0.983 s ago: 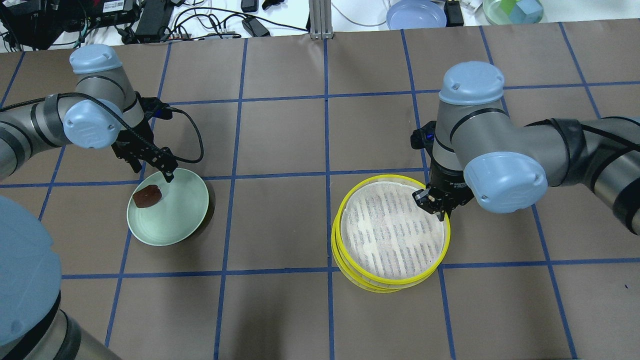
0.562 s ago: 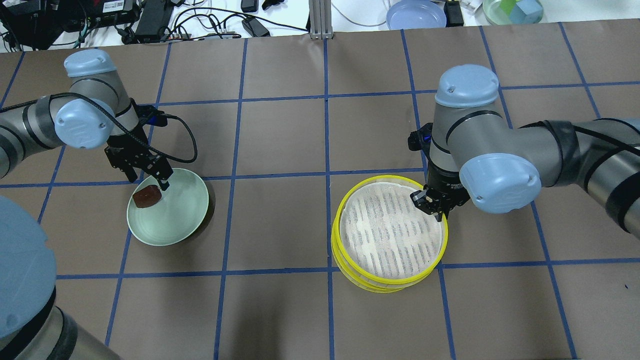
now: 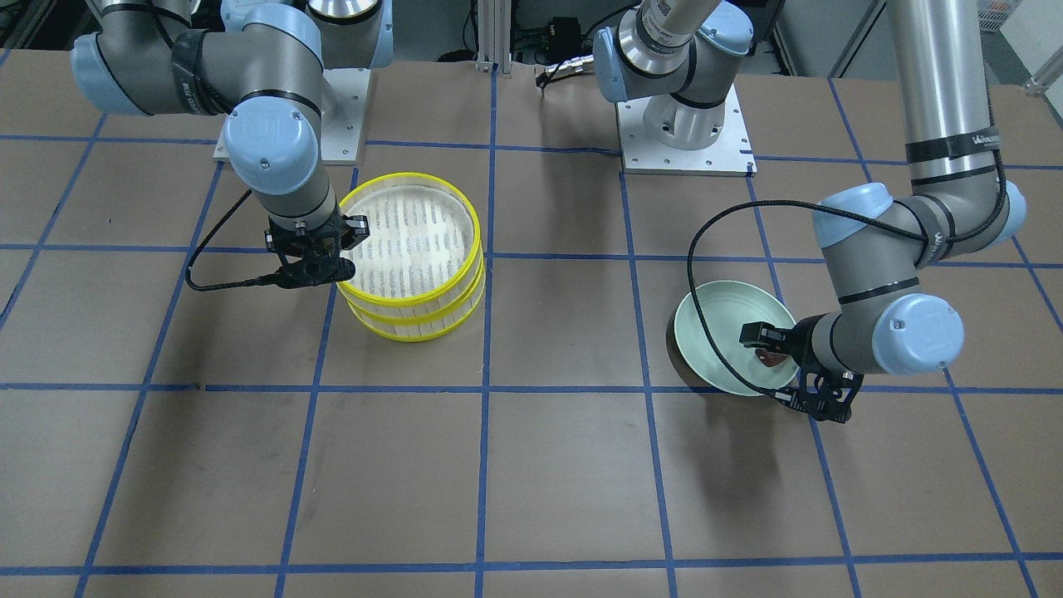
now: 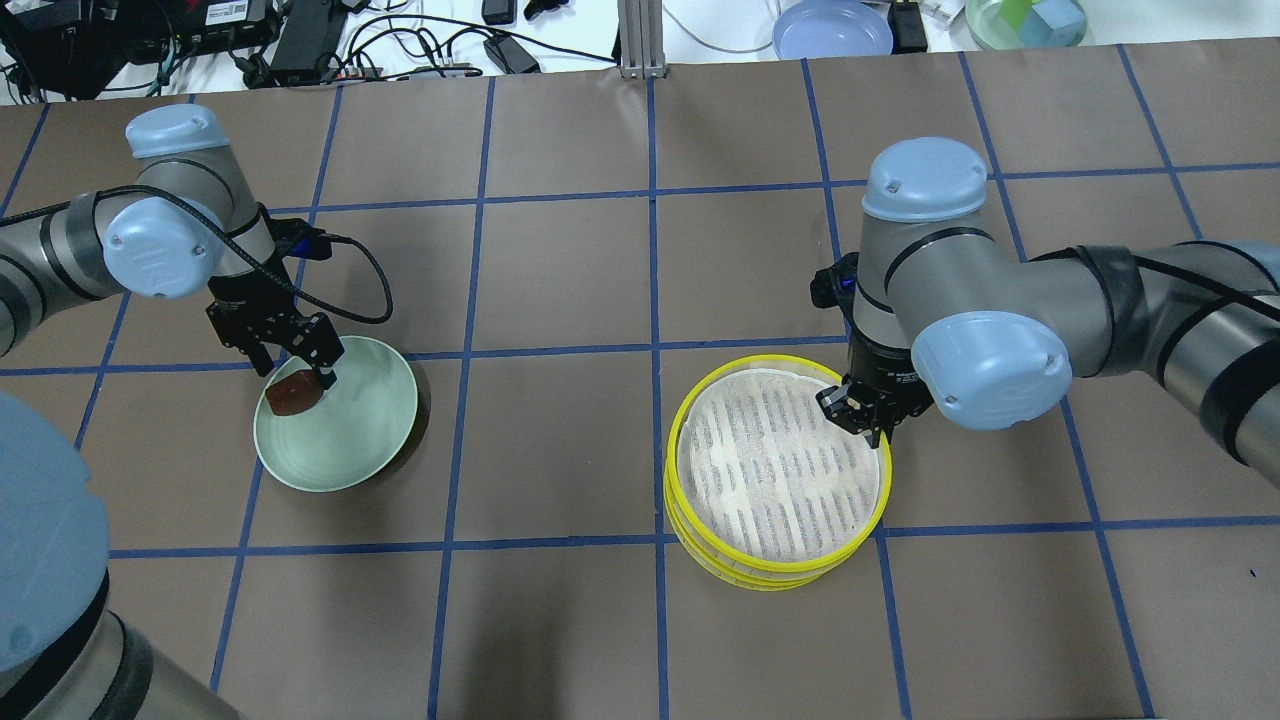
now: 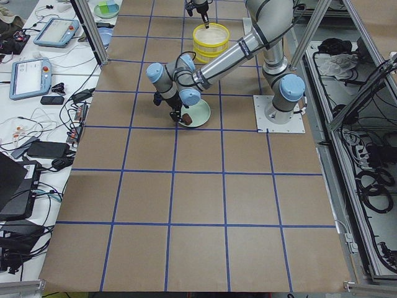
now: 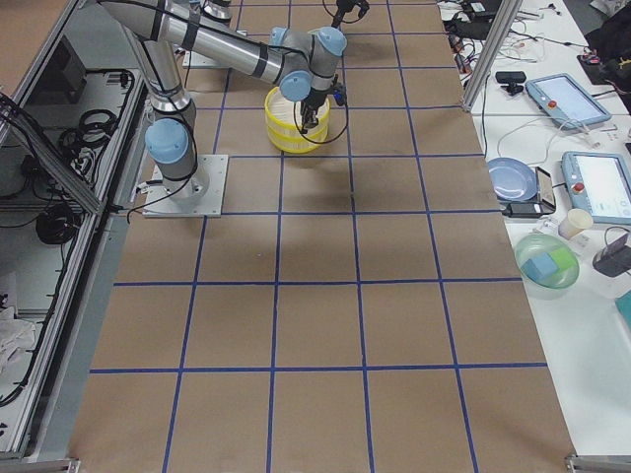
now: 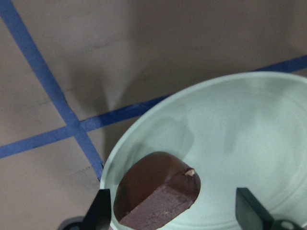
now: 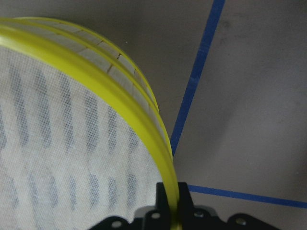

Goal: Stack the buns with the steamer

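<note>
Two yellow-rimmed steamer trays are stacked, the top tray (image 4: 775,470) on the lower tray (image 4: 722,572), right of centre. My right gripper (image 4: 868,420) is shut on the top tray's far-right rim (image 8: 96,72); the wrist view shows the jaws pinching it. The dark reddish-brown bun (image 4: 293,392) lies on the far-left part of the pale green plate (image 4: 350,440). My left gripper (image 4: 297,370) is open and low over the plate, one finger on each side of the bun (image 7: 158,196). The cream bun is not in view.
Off the table's far edge there are a blue plate (image 4: 830,28), a clear bowl with coloured blocks (image 4: 1025,22) and cables (image 4: 300,40). The arm bases (image 3: 685,133) stand at the robot's side of the table.
My left gripper has moved only a little and straddles the brown bun. My right gripper has hardly moved and still holds the top tray.
</note>
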`<state>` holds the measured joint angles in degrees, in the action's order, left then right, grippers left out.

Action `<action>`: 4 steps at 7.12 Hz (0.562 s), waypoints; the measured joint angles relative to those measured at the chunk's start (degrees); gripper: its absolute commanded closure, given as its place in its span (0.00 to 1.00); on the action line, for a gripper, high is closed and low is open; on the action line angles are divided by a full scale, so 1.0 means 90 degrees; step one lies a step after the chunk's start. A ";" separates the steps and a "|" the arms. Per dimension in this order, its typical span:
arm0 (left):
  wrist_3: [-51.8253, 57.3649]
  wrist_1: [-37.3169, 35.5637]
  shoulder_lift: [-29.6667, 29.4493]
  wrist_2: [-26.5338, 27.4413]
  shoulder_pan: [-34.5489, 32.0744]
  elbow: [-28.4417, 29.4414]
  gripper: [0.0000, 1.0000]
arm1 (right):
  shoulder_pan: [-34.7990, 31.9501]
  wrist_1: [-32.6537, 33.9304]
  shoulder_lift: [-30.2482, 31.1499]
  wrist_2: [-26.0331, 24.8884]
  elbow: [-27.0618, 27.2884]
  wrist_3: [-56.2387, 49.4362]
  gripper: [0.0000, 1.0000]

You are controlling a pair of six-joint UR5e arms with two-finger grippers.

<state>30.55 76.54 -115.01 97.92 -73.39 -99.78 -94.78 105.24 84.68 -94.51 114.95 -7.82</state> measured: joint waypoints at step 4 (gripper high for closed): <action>0.0035 0.0030 -0.0003 -0.0013 0.0000 0.0004 1.00 | -0.0014 0.0004 -0.0008 -0.0002 0.0001 0.0009 1.00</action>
<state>30.86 76.81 -115.04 97.80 -73.39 -99.74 -94.91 105.28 84.61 -94.54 114.96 -7.74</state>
